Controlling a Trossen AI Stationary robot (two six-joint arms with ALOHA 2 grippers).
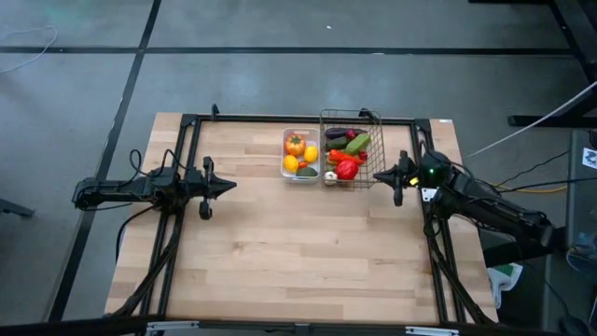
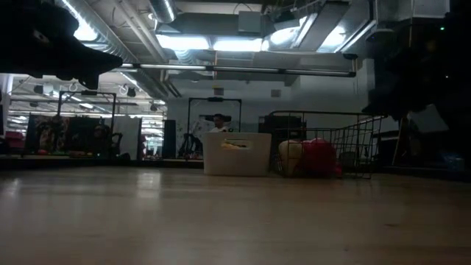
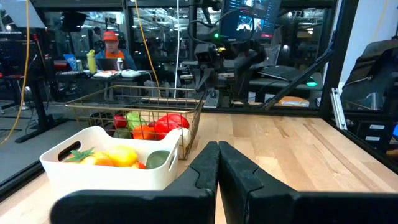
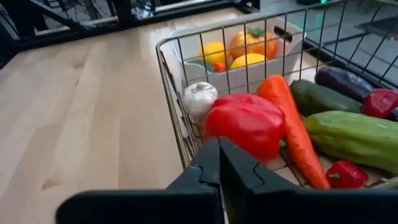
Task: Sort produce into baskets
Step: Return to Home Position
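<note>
Right wrist view puts the red pepper and the orange carrot just ahead of my right gripper. They lie inside the wire basket with a green cucumber, an eggplant and a white garlic bulb around them. Beyond the basket from that gripper, right beside it, the white tray holds the lemons and an orange tomato.

The right gripper's fingers are pressed together on nothing, their tips just outside the basket's near wall. From above I find no produce loose on the table, so I judge the sorting done, with only the arms' retreat left.

The left gripper is likewise closed and empty, well apart from the tray across bare wood. It has open board all round. On the right, the mesh is close in front, so I would draw straight back, minding the dark frame rail along the table's edge behind.
</note>
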